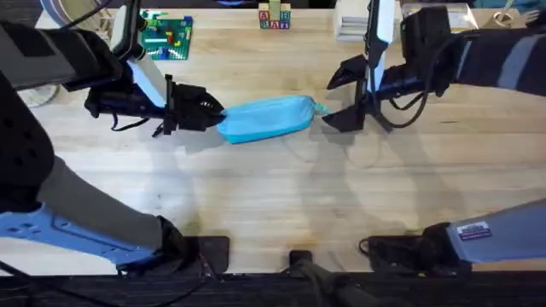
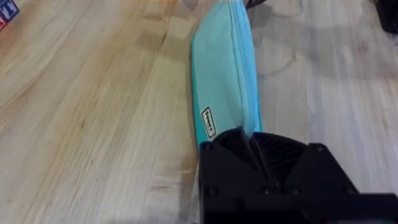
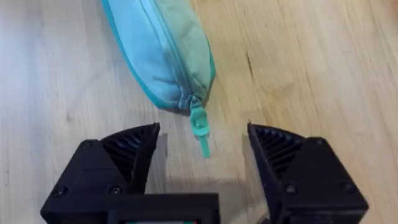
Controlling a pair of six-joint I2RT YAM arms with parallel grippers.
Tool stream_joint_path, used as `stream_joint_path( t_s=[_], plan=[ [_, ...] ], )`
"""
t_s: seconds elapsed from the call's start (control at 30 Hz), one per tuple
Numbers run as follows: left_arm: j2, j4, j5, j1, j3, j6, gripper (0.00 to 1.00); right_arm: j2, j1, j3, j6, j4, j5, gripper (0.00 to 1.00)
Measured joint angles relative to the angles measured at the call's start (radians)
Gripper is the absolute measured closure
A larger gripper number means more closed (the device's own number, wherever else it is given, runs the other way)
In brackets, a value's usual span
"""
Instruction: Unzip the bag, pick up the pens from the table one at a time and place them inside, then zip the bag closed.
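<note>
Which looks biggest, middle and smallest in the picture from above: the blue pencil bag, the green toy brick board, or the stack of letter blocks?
1. The light blue fabric pencil bag looks biggest.
2. The green toy brick board comes next.
3. The little stack of letter blocks looks smallest.
The board and blocks sit farther from the camera, so they may look smaller than they are.

- The bag [image 1: 266, 118], a light blue soft fabric pouch of elongated oval shape, is laid flat on the counter [image 1: 273, 196], near the middle and toward the far side in the overhead view.
- Its long axis is set nearly left to right, with the right end tilted slightly farther away.
- The zipper [image 3: 166, 59] is seen running along the upper seam and is drawn fully closed.
- A small teal pull tab [image 3: 200, 129] is extended from the right end and rests on the wood.
- A small white label [image 2: 209, 121] is stitched to one side.
- The left end is clamped between dark jaws.
</note>
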Motion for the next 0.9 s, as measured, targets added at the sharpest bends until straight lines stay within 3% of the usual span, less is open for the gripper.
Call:
stream_joint_path(
  t_s=[0.9],
  plan=[
    [0.0,-0.001,0.0,0.0,0.0,0.0,0.958,0.098,0.021,0.003,0.0,0.085,-0.01,0.188]
  ],
)
